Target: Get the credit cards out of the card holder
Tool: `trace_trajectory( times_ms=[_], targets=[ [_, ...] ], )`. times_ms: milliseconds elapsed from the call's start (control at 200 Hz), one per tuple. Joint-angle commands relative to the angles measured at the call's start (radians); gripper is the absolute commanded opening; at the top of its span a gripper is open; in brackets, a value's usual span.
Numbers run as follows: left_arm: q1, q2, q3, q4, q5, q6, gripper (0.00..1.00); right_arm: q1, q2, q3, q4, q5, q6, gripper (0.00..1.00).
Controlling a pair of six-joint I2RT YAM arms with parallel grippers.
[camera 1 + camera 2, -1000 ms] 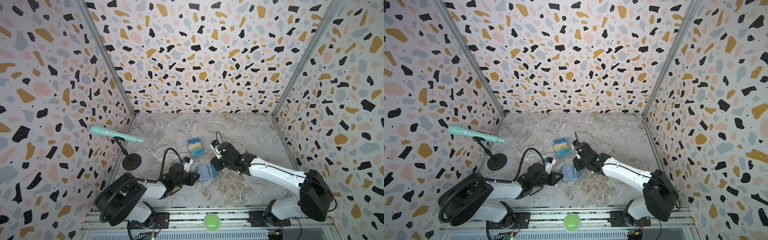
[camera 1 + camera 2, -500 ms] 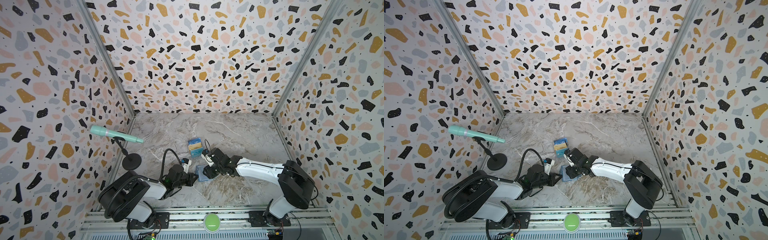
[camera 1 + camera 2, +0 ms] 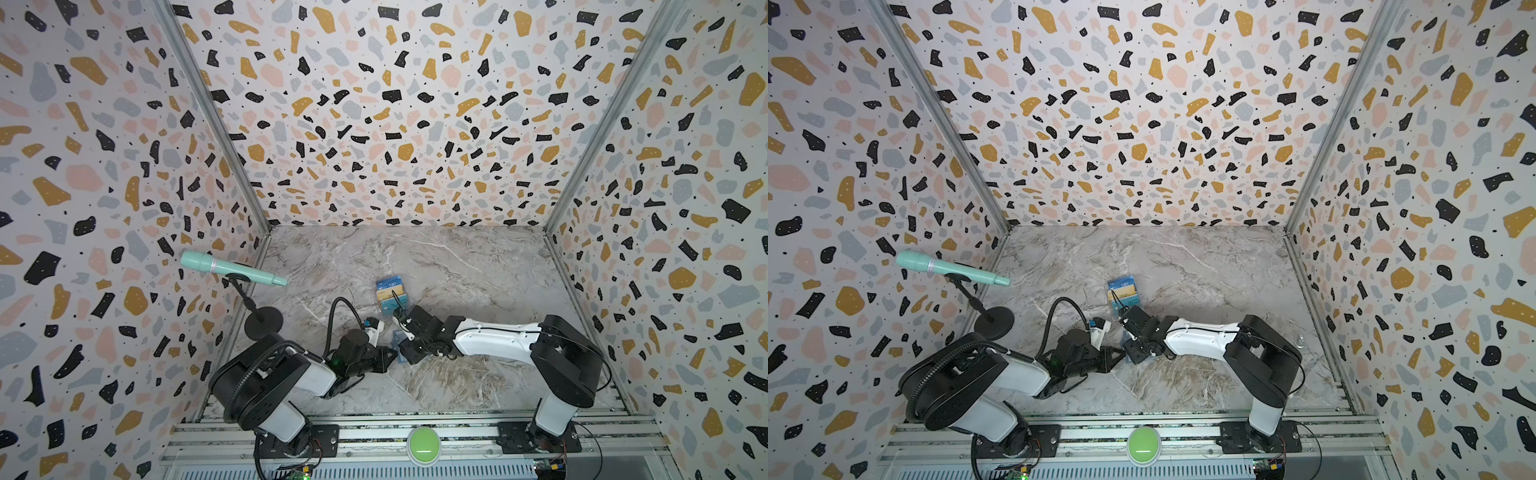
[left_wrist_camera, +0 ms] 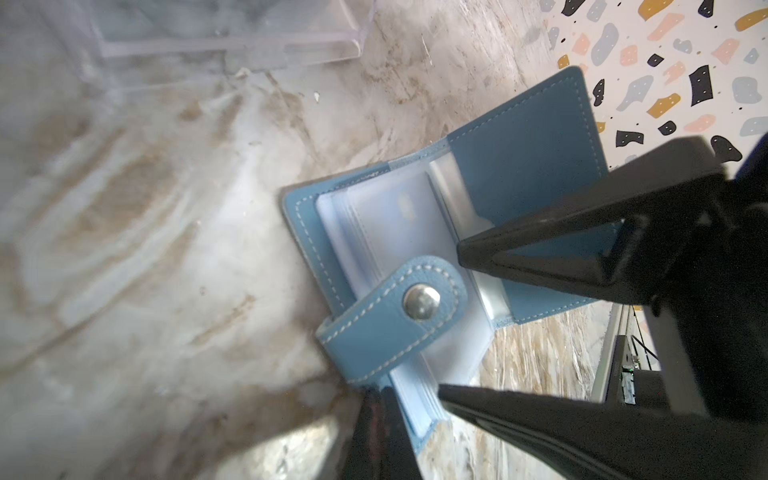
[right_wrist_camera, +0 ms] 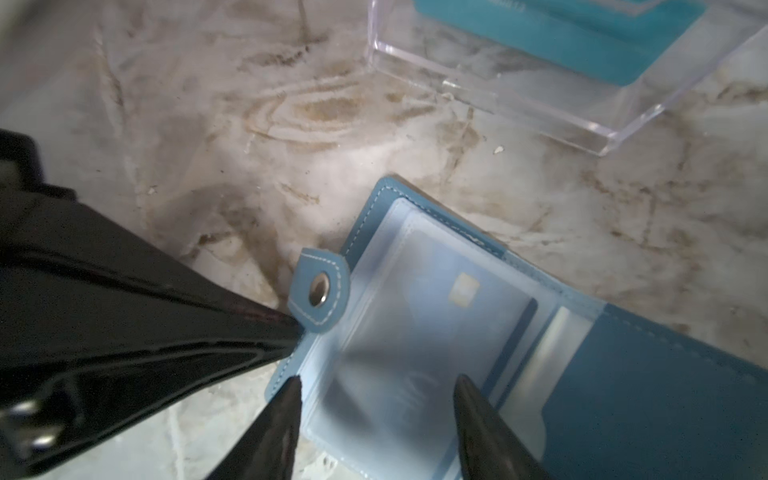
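Observation:
The dusty-blue card holder [image 5: 648,374] lies open on the marble floor, its snap tab [image 4: 399,316] folded over the clear sleeves. A blue credit card [image 5: 436,316] with a chip shows inside the top sleeve. My right gripper [image 5: 376,380] is open, its fingertips straddling that sleeve just above it. My left gripper [image 4: 382,392] is shut, its tips pressed to the holder's edge by the snap tab, with nothing visible between them. In both top views the two grippers meet over the card holder [image 3: 400,353], which is mostly hidden there.
A clear acrylic stand [image 3: 390,295] with teal, blue and tan cards stands just behind the holder, close to the right wrist [image 5: 498,95]. A mint microphone [image 3: 232,270] on a black stand sits at the left wall. A green button [image 3: 423,444] is on the front rail.
My right gripper has moved left over the open holder and its jaws have widened. The left gripper has stayed shut in place.

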Motion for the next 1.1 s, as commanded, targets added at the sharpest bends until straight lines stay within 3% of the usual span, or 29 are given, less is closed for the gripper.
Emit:
trace_trajectory(
  times_ms=[0,716,1091],
  targets=[
    [-0.005,-0.001,0.005,-0.020,-0.017,0.001,0.02,0.005,0.002,0.018,-0.044,0.064,-0.003,0.55],
    [-0.005,-0.017,0.047,-0.125,-0.039,0.043,0.04,0.007,-0.023,0.024,-0.115,0.194,0.010,0.36],
    [-0.005,-0.021,0.069,-0.156,-0.039,0.053,0.04,0.006,-0.072,0.010,-0.154,0.287,0.030,0.40]
  ],
)
